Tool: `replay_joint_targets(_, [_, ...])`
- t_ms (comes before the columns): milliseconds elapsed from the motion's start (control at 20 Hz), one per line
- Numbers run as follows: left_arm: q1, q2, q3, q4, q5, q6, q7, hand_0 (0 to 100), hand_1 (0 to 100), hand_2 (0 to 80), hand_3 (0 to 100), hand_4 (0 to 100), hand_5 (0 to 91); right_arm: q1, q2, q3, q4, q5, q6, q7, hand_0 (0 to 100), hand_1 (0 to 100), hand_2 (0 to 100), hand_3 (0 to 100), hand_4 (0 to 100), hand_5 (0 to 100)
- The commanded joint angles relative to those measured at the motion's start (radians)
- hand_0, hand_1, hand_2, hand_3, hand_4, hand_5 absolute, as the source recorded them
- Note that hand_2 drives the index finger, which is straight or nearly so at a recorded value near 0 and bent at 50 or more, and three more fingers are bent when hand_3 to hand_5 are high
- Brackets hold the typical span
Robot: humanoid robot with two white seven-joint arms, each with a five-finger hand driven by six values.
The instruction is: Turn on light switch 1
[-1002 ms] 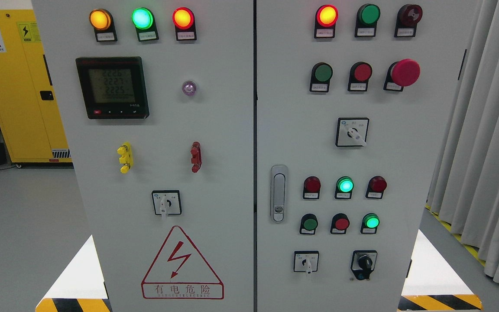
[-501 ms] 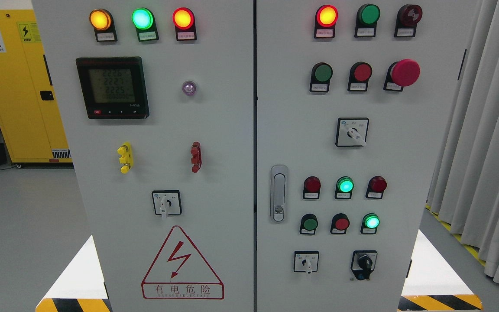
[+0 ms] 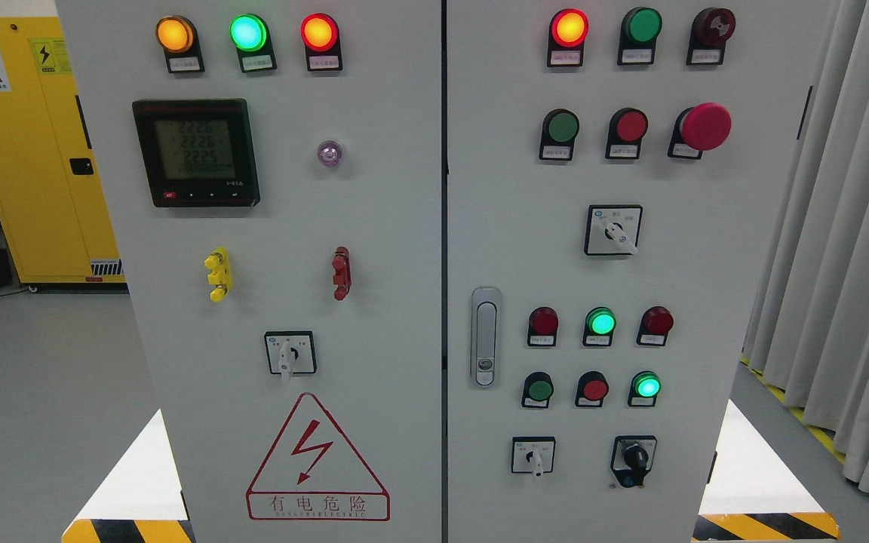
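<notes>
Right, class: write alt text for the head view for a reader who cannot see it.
A grey two-door electrical cabinet fills the view, studded with lit indicator lamps, push buttons, rotary switches and a digital meter. No robot hand is visible.

The tall grey control cabinet fills the view head-on, with nothing standing in front of its two doors. What juts from the flat faces: the big red mushroom button at upper right, the yellow and red terminal posts on the left door, the silver door handle by the centre seam — bare panel lies between. Grey pleated curtains crowd the right edge; a yellow steel cabinet stands back at left, open floor beside it.
</notes>
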Motion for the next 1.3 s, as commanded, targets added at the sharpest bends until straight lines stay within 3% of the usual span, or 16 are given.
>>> replay_joint_targets(0, [0.030, 0.008, 0.086, -0.510, -0.002, -0.001, 0.002, 16, 52, 37.4, 70, 77, 60.9, 0.000, 0.000, 0.000, 0.000, 0.000, 0.000, 0.000, 0, 50, 4, 0, 0, 0])
replay_joint_targets(50, [0.031, 0.008, 0.086, -0.553, -0.005, -0.001, 0.008, 14, 53, 41.4, 72, 80, 69.0, 0.000, 0.000, 0.000, 0.000, 0.000, 0.000, 0.000, 0, 50, 4, 0, 0, 0])
replay_joint_targets(100, [0.031, 0.006, 0.087, -0.596, -0.012, 0.001, 0.008, 13, 54, 43.9, 75, 82, 70.7, 0.000, 0.000, 0.000, 0.000, 0.000, 0.000, 0.000, 0, 50, 4, 0, 0, 0])
replay_joint_targets(501, [0.017, -0.001, 0.089, -0.832, -0.017, 0.025, 0.008, 8, 56, 50.0, 84, 85, 72.0, 0.000, 0.000, 0.000, 0.000, 0.000, 0.000, 0.000, 0, 50, 4, 0, 0, 0])
replay_joint_targets(651, [-0.006, -0.007, 0.087, -0.913, -0.018, 0.102, 0.011, 7, 57, 50.5, 86, 86, 72.2, 0.000, 0.000, 0.000, 0.000, 0.000, 0.000, -0.001, 0, 50, 4, 0, 0, 0])
replay_joint_targets(802, [-0.038, -0.009, 0.080, -0.955, -0.023, 0.131, 0.051, 6, 59, 52.3, 90, 88, 72.7, 0.000, 0.000, 0.000, 0.000, 0.000, 0.000, 0.000, 0, 50, 4, 0, 0, 0])
replay_joint_targets(1052, [-0.121, -0.059, 0.069, -1.021, -0.141, 0.232, 0.062, 5, 60, 53.3, 91, 89, 76.9, 0.000, 0.000, 0.000, 0.000, 0.000, 0.000, 0.000, 0, 50, 4, 0, 0, 0])
replay_joint_targets(1253, [-0.161, -0.073, 0.026, -1.041, -0.158, 0.257, 0.065, 5, 60, 53.1, 91, 89, 78.4, 0.000, 0.000, 0.000, 0.000, 0.000, 0.000, 0.000, 0, 50, 4, 0, 0, 0])
